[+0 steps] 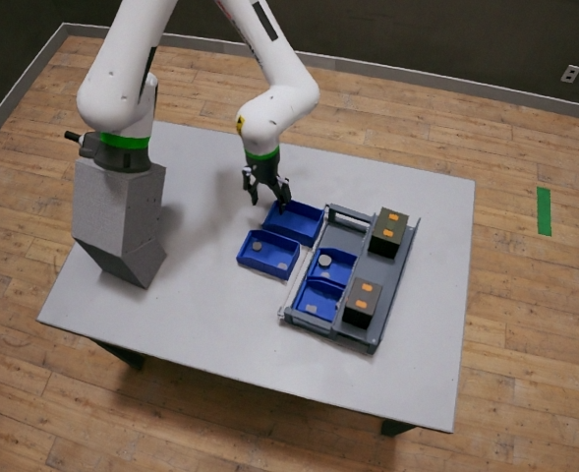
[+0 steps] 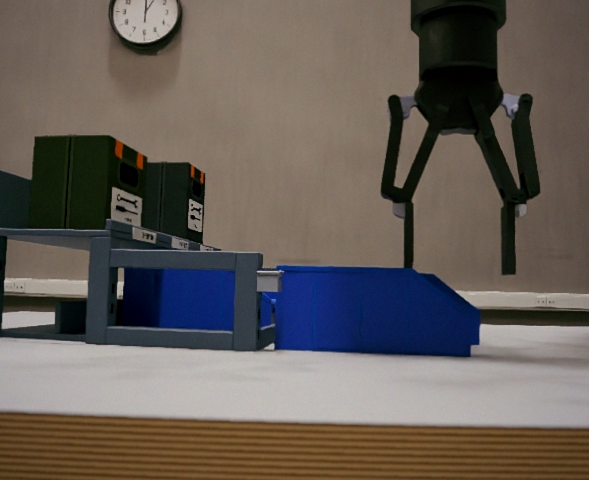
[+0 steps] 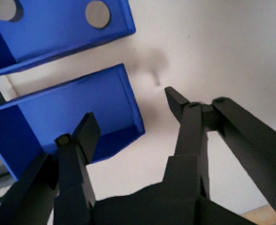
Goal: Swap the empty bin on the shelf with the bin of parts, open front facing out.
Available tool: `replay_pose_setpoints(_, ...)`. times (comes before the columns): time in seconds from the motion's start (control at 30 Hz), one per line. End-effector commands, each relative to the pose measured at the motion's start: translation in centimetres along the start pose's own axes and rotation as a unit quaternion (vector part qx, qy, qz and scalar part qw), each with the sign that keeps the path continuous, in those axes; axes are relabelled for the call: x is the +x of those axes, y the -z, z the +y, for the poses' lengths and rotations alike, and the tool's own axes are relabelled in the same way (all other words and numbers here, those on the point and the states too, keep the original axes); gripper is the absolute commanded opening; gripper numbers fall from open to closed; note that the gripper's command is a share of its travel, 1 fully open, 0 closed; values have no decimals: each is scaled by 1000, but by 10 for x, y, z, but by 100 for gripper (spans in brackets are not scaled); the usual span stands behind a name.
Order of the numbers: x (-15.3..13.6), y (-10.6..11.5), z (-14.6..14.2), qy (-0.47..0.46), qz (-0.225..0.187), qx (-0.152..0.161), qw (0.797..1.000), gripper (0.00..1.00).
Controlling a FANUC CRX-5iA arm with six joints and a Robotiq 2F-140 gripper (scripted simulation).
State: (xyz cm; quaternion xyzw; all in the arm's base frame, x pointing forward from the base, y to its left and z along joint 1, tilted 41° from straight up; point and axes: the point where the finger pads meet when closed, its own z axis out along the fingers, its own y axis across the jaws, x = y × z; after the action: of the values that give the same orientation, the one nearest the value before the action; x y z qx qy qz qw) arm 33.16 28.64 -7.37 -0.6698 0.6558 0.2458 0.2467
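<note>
The empty blue bin (image 1: 299, 221) (image 2: 361, 310) (image 3: 74, 100) stands upright on the table, its back close to the shelf (image 1: 383, 266) (image 2: 170, 338) and its low front facing the robot base. My gripper (image 1: 267, 206) (image 2: 458, 268) (image 3: 131, 110) is part open and holds nothing. One finger is over the bin's inside at about rim height; the other is beyond its low front. The bin with parts (image 1: 268, 255) (image 3: 58, 28) stands beside it on the table, with round grey parts (image 1: 257, 246) (image 3: 98, 14) inside. The shelf's gap (image 1: 345, 237) is vacant, at the end nearest the empty bin.
Two blue bins (image 1: 339, 270) (image 1: 323, 297) with parts stand in the other shelf places. Two dark boxes (image 1: 389, 231) (image 1: 363, 302) stand on the upper board. A pale rail (image 1: 295, 281) (image 2: 269, 281) runs along the shelf's front. The robot's pedestal (image 1: 119, 213) stands left in the top view.
</note>
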Motion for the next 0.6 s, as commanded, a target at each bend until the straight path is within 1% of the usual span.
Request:
replay_pose_setpoints(0.0, 0, 4, 0, 0, 0, 0, 1000, 62)
replay_pose_setpoints(0.37, 0, 28, 0, 0, 0, 0, 1000, 62)
replay_pose_setpoints(0.57, 0, 34, 0, 0, 0, 0, 1000, 62)
